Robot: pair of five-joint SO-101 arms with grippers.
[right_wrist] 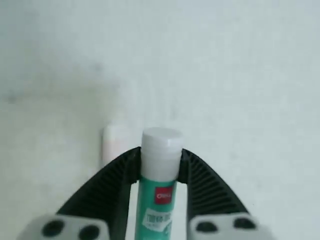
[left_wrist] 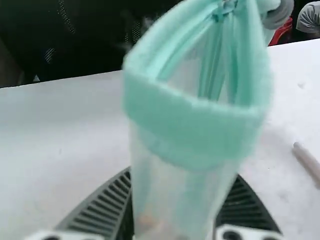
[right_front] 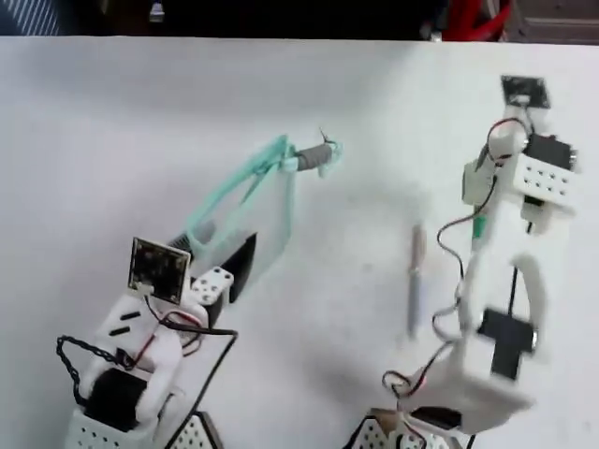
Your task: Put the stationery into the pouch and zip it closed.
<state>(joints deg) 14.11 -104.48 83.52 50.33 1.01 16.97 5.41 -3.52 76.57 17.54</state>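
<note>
The translucent soft pouch [left_wrist: 195, 120] with a mint-green zipper band stands up out of the left gripper [left_wrist: 182, 182]. The two dark ribbed jaws of this gripper are closed as far as the pouch body allows, and they pinch its lower part. The mouth is unzipped and gapes away from this gripper, with a grey fluffy zipper pull [right_front: 314, 156] at the far end.

The right gripper [right_wrist: 160, 159] is well apart from the pouch. It is clamped narrowly on a green glue stick [right_wrist: 159, 195] with a white cap, which points out past the fingertips. A slim grey pen [right_front: 415, 281] lies flat between the two grippers, nearer to the right one. Just beyond the right gripper's tip lies a small pale block [right_wrist: 112, 142]; I cannot tell what it is.

I think the risk is in the soft mouth. If the glue stick meets the green band instead of the opening, it may fold the pouch or pull it out of the pinch. The pen could also be knocked and roll.

The white table [right_front: 140, 122] is plain and matte. Behind its far edge the room is dark, with something red [right_front: 477, 19].
</note>
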